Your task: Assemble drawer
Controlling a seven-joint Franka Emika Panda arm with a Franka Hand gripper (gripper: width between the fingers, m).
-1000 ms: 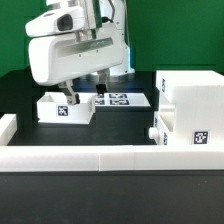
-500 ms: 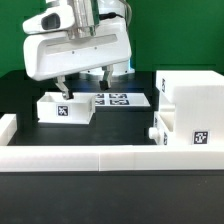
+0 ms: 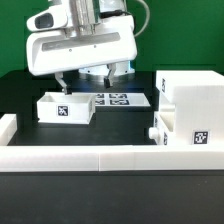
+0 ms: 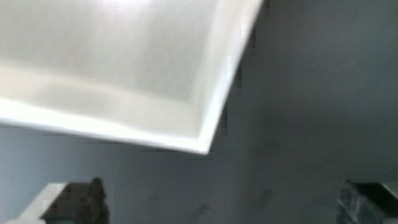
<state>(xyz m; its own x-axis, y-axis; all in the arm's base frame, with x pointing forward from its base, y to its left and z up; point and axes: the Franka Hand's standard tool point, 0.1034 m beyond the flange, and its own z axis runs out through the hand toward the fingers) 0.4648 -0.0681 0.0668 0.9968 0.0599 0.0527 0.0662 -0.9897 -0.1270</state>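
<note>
fingers spread wide above the table, nothing held

fingers (image 4: 71,200) of the gripper (image 3: 86,83) stand far apart. the wrist view shows only bare dark table (image 3: 25,88) between them, so they grip nothing. in the exterior view the gripper hangs over the back of the table, its one fingertip just above the far rim of the open-top tray (image 3: 50,108).

low white wall segments (image 3: 100,158) run across the front edge of the table and turn up at the exterior view's left.

of the drawer, the tall boxy housing (image 3: 195,98) stands upright at the exterior view's right, behind the wall, with a square tag (image 3: 197,138) low on its near face. the open-top tray rests on the table at the exterior view's left, well apart from the housing, and one corner of it fills the upper part of the wrist view, off to the side of the gap between the fingers.

the marker board (image 3: 122,100) lies flat between tray and housing.

a second tray (image 3: 162,124) sits touching the housing's lower side, its small knob (image 3: 152,136) pointing toward the exterior view's left; whether it is slotted in cannot be told.
</note>
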